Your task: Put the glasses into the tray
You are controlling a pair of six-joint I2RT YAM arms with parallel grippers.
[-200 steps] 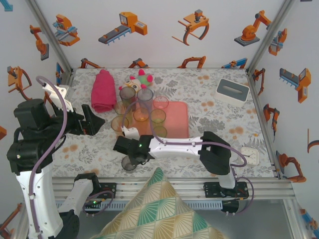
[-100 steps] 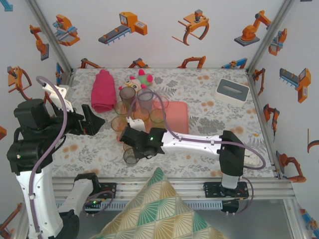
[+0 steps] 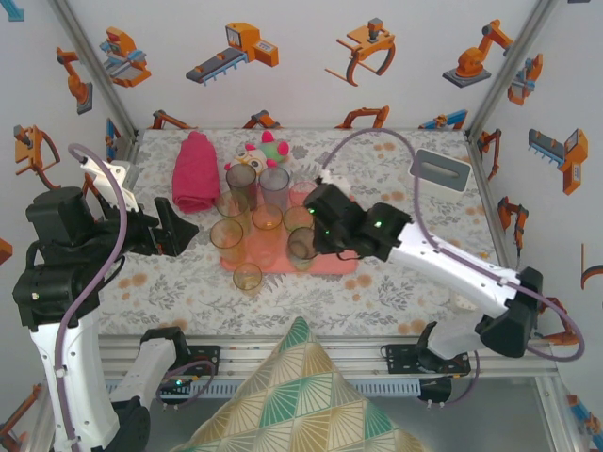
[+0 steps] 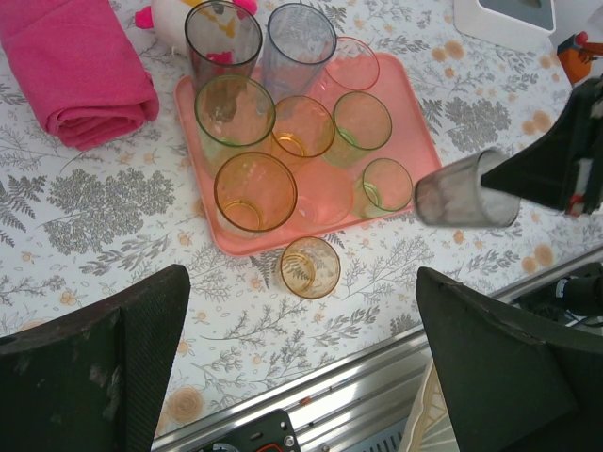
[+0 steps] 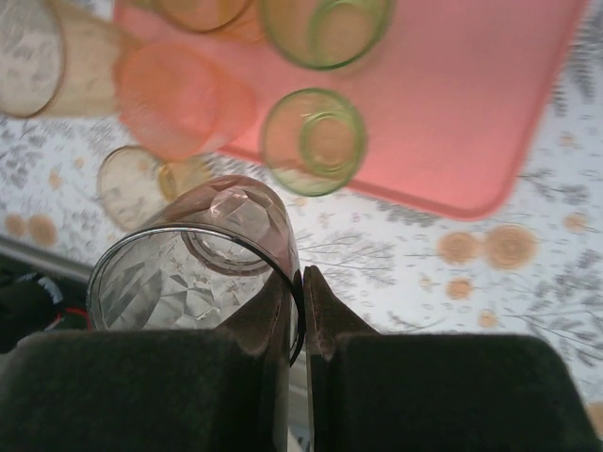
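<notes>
Right wrist view: the right claw (image 5: 301, 282) clamps the rim of a grey glass (image 5: 193, 273) above the table (image 5: 452, 282), beside the tray (image 5: 471, 113). Left wrist view: that glass hangs tipped sideways, an amber glass (image 4: 311, 267) stands just off the tray, and the left claw (image 4: 301, 367) gapes wide.

A: Tally, please?
B: From my screens: eleven glasses (image 4: 254, 191), one tray (image 4: 407, 132), one rolled towel (image 4: 80, 66), one plush toy (image 3: 267, 148), one white box (image 3: 440, 169), one patterned cushion (image 3: 301, 395).
A: Glasses certain?
B: I make it eleven, overlaps included.

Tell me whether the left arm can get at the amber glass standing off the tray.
Probably yes: the open left gripper faces the amber glass, alone on the table by the tray.
</notes>
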